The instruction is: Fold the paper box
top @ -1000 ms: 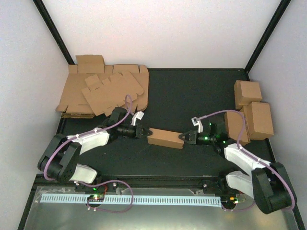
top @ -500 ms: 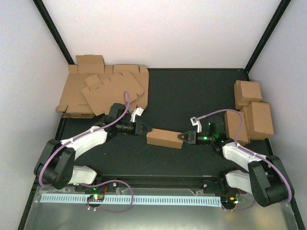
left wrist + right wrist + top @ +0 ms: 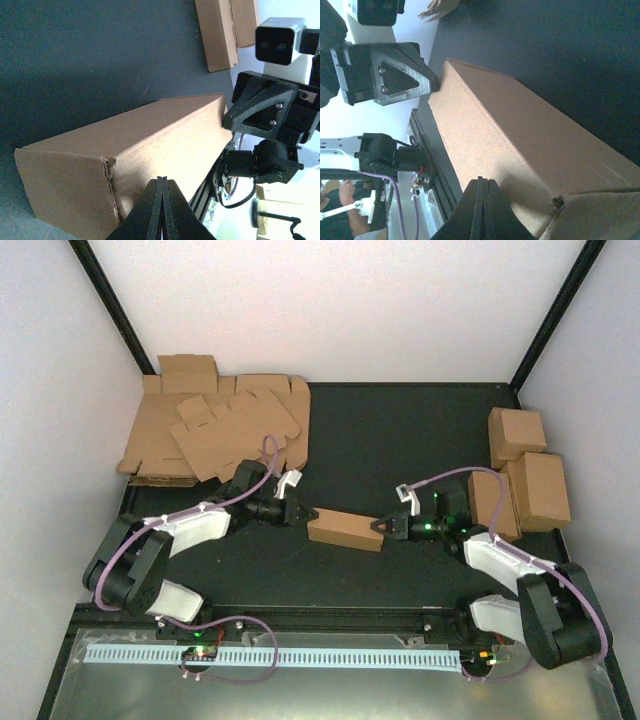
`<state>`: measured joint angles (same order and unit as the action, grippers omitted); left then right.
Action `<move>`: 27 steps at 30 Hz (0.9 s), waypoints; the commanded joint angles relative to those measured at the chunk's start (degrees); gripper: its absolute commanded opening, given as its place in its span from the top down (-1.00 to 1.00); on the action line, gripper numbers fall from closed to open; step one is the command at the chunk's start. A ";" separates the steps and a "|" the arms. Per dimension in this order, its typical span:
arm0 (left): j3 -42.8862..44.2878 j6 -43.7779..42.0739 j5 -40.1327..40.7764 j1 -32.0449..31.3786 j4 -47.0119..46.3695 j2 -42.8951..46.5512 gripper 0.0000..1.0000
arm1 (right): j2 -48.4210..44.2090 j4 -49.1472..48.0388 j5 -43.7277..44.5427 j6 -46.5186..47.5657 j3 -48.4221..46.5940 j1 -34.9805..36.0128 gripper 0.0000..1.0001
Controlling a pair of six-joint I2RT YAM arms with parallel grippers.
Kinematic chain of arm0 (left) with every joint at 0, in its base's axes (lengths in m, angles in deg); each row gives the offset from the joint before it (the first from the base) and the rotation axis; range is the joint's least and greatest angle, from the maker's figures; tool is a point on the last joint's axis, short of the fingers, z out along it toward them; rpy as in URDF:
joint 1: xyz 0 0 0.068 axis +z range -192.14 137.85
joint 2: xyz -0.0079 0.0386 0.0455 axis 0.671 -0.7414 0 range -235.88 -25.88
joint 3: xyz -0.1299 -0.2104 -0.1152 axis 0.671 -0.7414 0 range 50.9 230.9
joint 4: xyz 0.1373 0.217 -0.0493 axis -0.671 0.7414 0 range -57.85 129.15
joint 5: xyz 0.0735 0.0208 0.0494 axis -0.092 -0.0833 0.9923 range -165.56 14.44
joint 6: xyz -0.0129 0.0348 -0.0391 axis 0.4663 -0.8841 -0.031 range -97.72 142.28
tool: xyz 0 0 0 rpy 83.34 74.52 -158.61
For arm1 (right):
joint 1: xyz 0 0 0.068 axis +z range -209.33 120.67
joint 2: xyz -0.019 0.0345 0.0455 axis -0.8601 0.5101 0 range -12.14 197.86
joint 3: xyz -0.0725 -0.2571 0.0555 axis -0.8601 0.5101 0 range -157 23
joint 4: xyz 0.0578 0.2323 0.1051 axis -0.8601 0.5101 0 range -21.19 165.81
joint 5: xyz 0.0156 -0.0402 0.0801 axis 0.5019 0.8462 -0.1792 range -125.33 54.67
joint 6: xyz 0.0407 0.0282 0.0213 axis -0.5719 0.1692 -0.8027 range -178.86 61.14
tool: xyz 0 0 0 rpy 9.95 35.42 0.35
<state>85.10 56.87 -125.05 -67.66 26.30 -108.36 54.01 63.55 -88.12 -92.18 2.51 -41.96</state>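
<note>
the box [image 3: 345,530] lies on the table [image 3: 420,430] between the 2 arms, folded into an oblong, long axis left to right. the left gripper [image 3: 305,514] has its fingers pressed together, with its tip at the box's left end. the right gripper [image 3: 380,528], fingers also together, meets the right end. neither grips it. in each wrist view the near box end runs behind the fingers, so contact there is hard to judge.
</note>
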 commanded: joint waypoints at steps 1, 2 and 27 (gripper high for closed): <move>1.03 -0.26 2.22 -0.10 4.27 3.05 0.97 | 6.02 -5.89 -0.81 -0.19 2.84 0.13 0.97; 1.57 -0.37 2.21 -0.14 5.24 3.99 0.97 | 7.25 -6.77 -0.82 -0.13 3.17 0.14 0.97; 1.16 0.36 0.46 -0.21 5.42 6.26 0.96 | 7.21 -4.85 -1.41 1.94 1.87 0.15 0.97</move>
<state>83.79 57.37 -124.81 -67.66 29.15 -104.86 58.80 59.18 -91.07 -91.73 2.27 -42.09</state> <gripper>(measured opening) 0.022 0.020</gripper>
